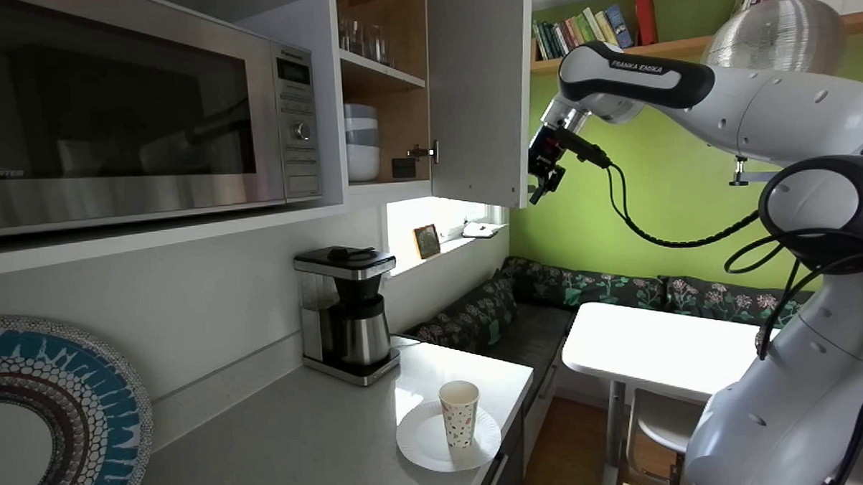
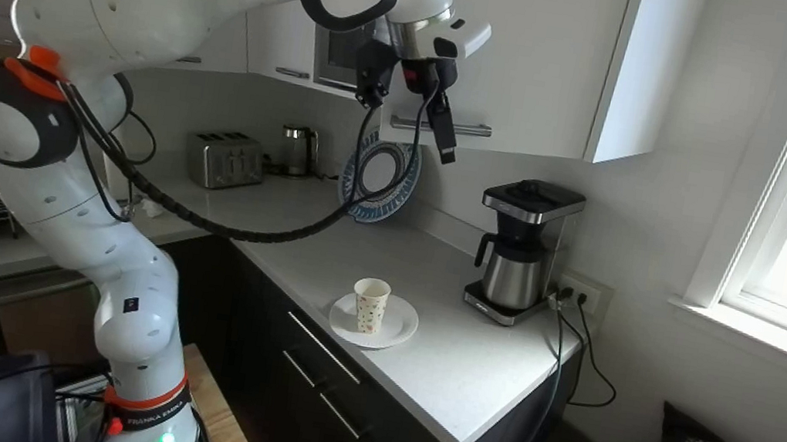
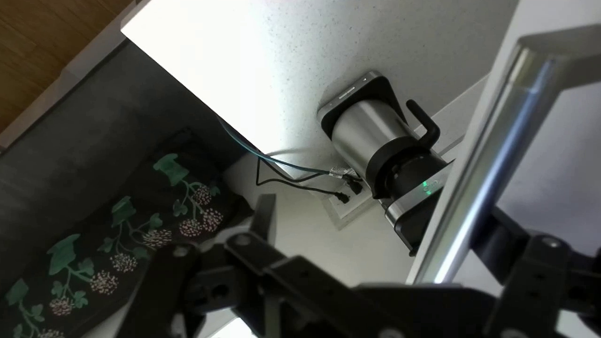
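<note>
1. Nearest in the wrist view, the black two-fingered metal hand (image 3: 381, 213) has its fingers spread apart, clamped on nothing.
2. The shiny cylindrical metal handle (image 3: 488, 173) runs at three o'clock there, close beside one finger; contact is unclear. Slight sideways drift could jam that finger against it.
3. The flat white cabinet door (image 1: 480, 90) stands ajar; an off-centre knock could swing it abruptly.
4. The black ribbed cable (image 2: 243, 234), hanging toward seven o'clock from the hand, could snag on the handle.
</note>
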Tool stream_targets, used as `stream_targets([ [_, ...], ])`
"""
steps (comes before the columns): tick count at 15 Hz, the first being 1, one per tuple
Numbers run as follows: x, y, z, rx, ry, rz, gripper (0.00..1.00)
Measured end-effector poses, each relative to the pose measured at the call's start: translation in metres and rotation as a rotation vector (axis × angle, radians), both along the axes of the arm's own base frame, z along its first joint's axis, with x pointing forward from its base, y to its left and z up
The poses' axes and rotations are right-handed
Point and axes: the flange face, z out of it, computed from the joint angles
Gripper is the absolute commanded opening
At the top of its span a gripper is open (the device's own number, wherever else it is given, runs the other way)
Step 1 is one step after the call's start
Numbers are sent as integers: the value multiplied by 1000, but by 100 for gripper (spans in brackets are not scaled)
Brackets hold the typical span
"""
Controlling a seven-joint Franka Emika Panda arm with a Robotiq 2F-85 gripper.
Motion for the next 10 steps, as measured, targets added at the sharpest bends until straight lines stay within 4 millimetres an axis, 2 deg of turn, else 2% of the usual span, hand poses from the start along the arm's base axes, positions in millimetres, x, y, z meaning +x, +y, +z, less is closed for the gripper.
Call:
stream_targets([
  [10, 27, -17, -13, 97, -101, -31, 100],
])
